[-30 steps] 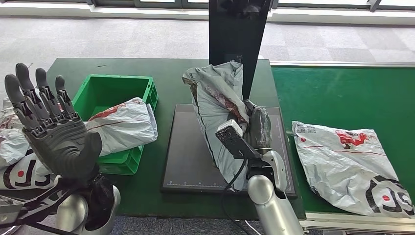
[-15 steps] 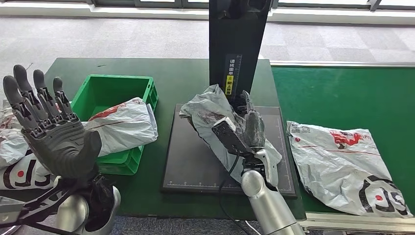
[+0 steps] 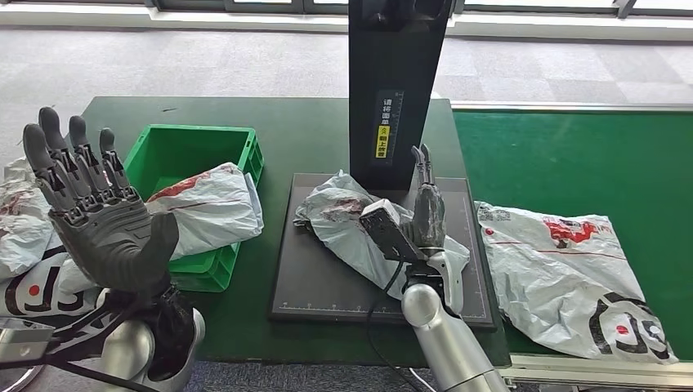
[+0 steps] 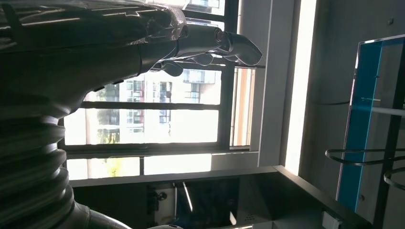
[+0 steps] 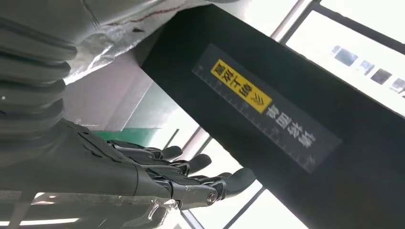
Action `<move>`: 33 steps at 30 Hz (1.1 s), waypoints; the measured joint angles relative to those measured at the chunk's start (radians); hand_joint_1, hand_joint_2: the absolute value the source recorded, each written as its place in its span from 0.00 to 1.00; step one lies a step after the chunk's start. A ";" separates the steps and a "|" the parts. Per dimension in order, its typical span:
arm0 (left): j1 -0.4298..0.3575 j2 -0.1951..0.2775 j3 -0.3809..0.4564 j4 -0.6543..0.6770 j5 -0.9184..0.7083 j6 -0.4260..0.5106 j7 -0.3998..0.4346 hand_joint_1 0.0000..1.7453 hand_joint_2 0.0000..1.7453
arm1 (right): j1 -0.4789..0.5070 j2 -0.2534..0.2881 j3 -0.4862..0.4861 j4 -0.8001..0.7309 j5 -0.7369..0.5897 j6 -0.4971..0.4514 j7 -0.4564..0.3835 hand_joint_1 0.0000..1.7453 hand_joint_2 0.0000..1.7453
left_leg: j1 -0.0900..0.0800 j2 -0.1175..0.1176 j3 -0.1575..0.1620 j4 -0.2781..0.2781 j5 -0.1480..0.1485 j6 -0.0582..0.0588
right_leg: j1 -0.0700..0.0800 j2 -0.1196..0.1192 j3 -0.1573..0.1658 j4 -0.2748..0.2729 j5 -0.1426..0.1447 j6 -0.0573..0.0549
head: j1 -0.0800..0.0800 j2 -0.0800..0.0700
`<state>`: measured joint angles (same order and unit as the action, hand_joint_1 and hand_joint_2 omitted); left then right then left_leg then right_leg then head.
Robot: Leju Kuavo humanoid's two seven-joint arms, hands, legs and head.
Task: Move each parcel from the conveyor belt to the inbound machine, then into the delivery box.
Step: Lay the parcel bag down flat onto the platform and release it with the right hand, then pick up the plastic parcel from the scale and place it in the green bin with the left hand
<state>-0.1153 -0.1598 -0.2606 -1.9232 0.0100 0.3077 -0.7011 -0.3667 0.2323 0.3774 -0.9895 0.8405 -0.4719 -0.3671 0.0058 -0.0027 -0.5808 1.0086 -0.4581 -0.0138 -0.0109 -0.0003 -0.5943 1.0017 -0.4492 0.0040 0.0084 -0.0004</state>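
Note:
A crumpled grey parcel (image 3: pixel 342 219) lies flat on the black plate (image 3: pixel 315 282) of the inbound machine, at the foot of its black column (image 3: pixel 396 73). My right hand (image 3: pixel 426 211) sits at the parcel's right side with its fingers stretched out towards the column and nothing in them; the right wrist view shows the same straight fingers (image 5: pixel 191 183) below the parcel (image 5: pixel 119 28). A second white parcel (image 3: pixel 572 273) lies on the green conveyor belt (image 3: pixel 572 151). My left hand (image 3: pixel 96 224) is raised at the left, upright, fingers spread, empty.
A green delivery box (image 3: pixel 192 151) stands left of the plate with a white parcel (image 3: pixel 204 208) draped over its near rim. More parcels (image 3: pixel 20 224) lie at the far left edge. The dark green table (image 3: pixel 302 131) carries box and machine.
The grey parcel went from standing upright in my right hand to lying flat on the plate, and the hand's fingers straightened off it. The belt parcel slid slightly left.

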 joint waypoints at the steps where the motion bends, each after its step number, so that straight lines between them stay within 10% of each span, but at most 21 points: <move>1: -0.005 0.000 -0.002 0.013 -0.005 0.006 0.000 0.00 1.00 | 0.011 -0.005 0.001 -0.024 -0.008 -0.009 0.000 0.00 0.00 | 0.000 0.000 0.000 0.000 0.000 0.000 | 0.000 0.000 0.000 0.000 0.000 0.000 | 0.000 0.000; 5: -0.020 0.000 -0.018 0.068 -0.029 0.020 0.001 0.00 1.00 | 0.054 -0.028 0.002 -0.132 -0.028 -0.047 0.001 0.00 1.00 | 0.000 0.001 0.000 0.000 0.000 0.000 | 0.000 0.001 0.000 0.000 0.000 0.000 | 0.000 0.000; 15: -0.156 -0.013 -0.071 0.371 -0.125 0.057 0.001 0.00 1.00 | 0.201 -0.047 -0.023 -0.488 -0.100 -0.226 -0.313 0.00 1.00 | 0.000 0.000 0.000 0.000 0.000 0.000 | 0.000 0.000 -0.001 0.000 0.001 0.000 | 0.000 0.000; 33: -0.453 -0.165 -0.157 1.085 -0.347 0.109 0.010 0.00 1.00 | 0.256 0.031 -0.031 -0.870 -0.179 -0.227 -0.332 0.00 1.00 | -0.001 0.002 0.000 0.000 0.000 0.000 | 0.000 0.002 0.000 0.000 0.002 0.001 | 0.000 0.000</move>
<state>-0.5679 -0.3252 -0.4172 -0.8387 -0.3373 0.4168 -0.6913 -0.1109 0.2632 0.3460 -1.8594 0.6610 -0.6989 -0.6991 0.0053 -0.0004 -0.5810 1.0088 -0.4579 -0.0135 -0.0114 0.0019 -0.5941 1.0017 -0.4471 0.0048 0.0086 -0.0004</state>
